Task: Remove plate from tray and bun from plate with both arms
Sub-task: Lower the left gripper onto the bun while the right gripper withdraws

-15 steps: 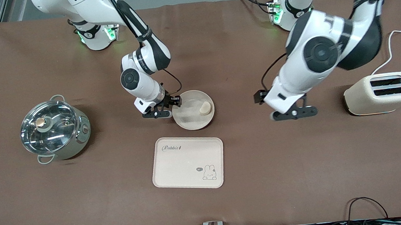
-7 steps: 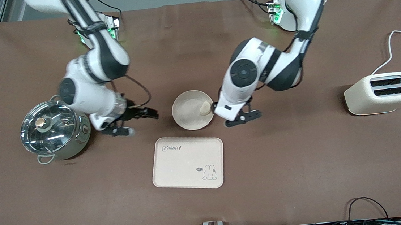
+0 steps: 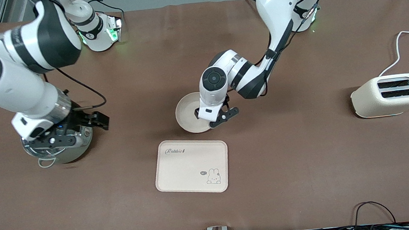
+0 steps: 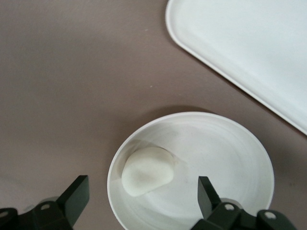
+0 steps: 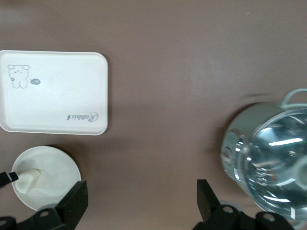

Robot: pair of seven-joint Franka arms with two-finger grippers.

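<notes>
The round cream plate [image 3: 185,113] sits on the brown table, just farther from the front camera than the tray. In the front view the left arm's hand hides the bun. In the left wrist view the pale bun [image 4: 147,170] lies in the plate [image 4: 230,163] near its rim. My left gripper [image 3: 213,118] hangs open over the plate, its fingers [image 4: 76,196] set wide either side of the bun and apart from it. My right gripper [image 3: 74,131] is open and empty, raised high over the table beside the pot; its view shows the plate [image 5: 53,167] and bun [image 5: 26,181].
A rectangular cream tray with a rabbit drawing [image 3: 191,166] lies nearer the front camera than the plate. A steel pot with a glass lid [image 3: 59,150] stands at the right arm's end. A cream toaster [image 3: 389,95] with its cord stands at the left arm's end.
My right gripper left the plate's rim, moved toward the pot and rose. My left gripper swung in from the toaster's side and now hangs over the bun in the plate.
</notes>
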